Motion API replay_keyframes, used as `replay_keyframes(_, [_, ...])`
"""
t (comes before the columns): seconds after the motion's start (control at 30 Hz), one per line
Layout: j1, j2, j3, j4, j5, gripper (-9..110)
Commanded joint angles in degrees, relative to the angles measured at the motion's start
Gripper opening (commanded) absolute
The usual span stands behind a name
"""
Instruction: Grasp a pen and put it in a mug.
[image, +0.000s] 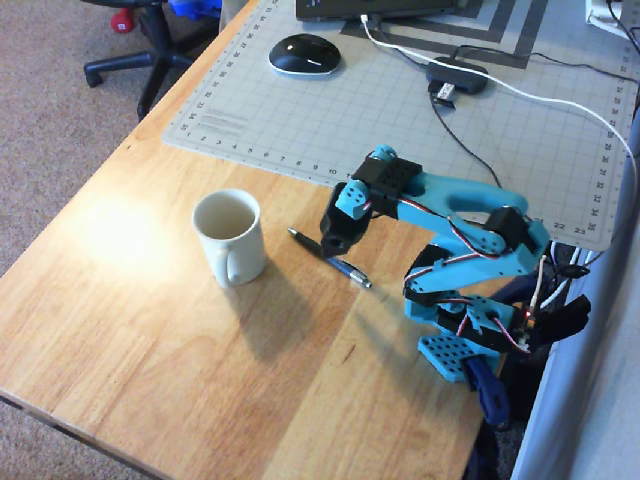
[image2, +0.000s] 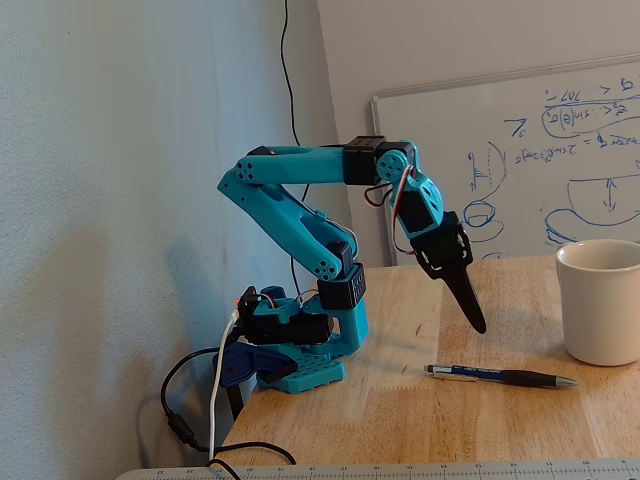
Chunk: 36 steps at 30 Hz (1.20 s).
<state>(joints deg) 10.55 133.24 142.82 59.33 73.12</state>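
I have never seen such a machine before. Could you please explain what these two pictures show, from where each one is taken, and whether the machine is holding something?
The turquoise machine is a small robot arm fixed at the edge of a wooden table. At its end is a two-finger gripper, which works like a pinch.

One picture looks down from above. The other is taken from the side, low, near table height, with a whiteboard behind.

On the table lie a dark pen and, beside it, an upright cream mug that looks empty from above. Further back are a grey cutting mat with a computer mouse and cables.

The gripper holds nothing. It hangs in the air above the pen, pointing down. Whether its fingers are open is not clear.
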Motion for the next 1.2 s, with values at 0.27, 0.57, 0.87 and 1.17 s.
replay_keyframes(0.27, [3.69,-16.7,-5.19,-26.46,9.4,23])
replay_keyframes(0.57, [7.65,-24.7,-5.01,-31.2,9.32,23])
replay_keyframes(0.87, [6.33,-36.74,-5.71,-31.38,9.32,23])
replay_keyframes(1.17, [5.8,-37.09,-5.19,-31.38,9.32,5])
